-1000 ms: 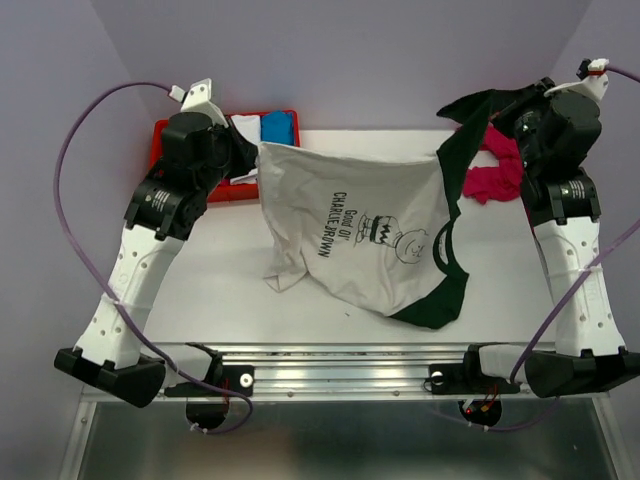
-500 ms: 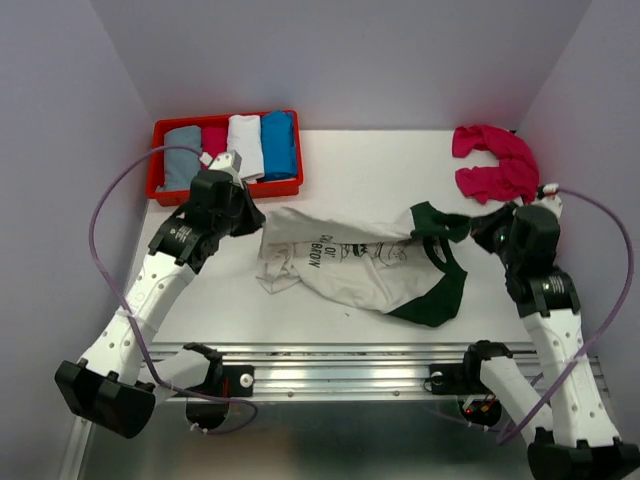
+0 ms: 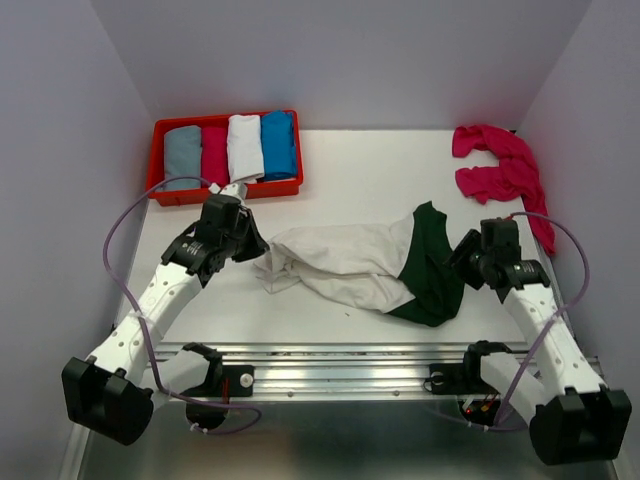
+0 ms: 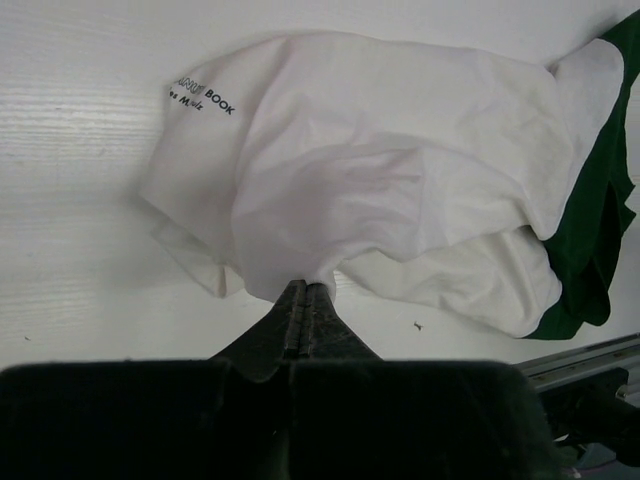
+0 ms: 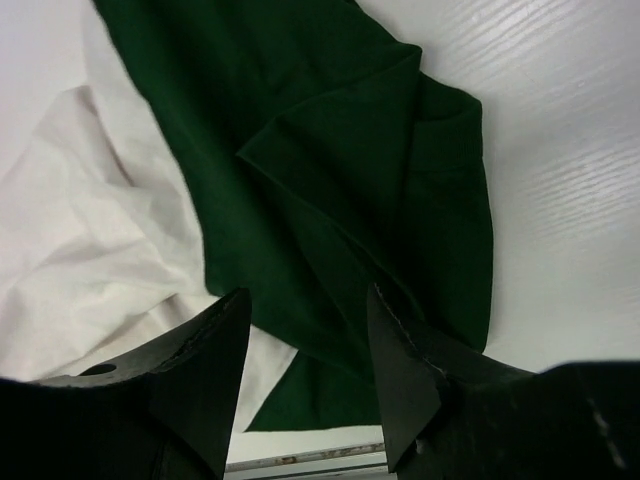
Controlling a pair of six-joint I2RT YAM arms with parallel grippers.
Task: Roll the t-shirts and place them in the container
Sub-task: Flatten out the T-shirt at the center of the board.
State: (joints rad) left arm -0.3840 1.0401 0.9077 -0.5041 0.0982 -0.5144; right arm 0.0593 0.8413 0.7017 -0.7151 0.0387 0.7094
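Note:
The cream-white t-shirt (image 3: 345, 262) lies crumpled on the table's middle, its dark green part (image 3: 432, 270) bunched at the right end. My left gripper (image 3: 255, 248) sits low at the shirt's left end. In the left wrist view its jaws (image 4: 305, 290) are pressed shut on a pinch of the cream cloth (image 4: 400, 180). My right gripper (image 3: 462, 262) is just right of the green cloth. In the right wrist view it (image 5: 308, 295) stands open over the green fabric (image 5: 350, 180), gripping nothing. A magenta-pink t-shirt lies heaped at the back right.
A red tray (image 3: 270, 188) at the back left holds several rolled shirts: grey, magenta, white and blue. The metal rail (image 3: 340, 365) runs along the table's near edge, between the arm bases. Purple walls close in the sides and back.
Both arms came down from holding the cream shirt spread in the air, and it now lies on the table. The right gripper opened and let go of the green part.

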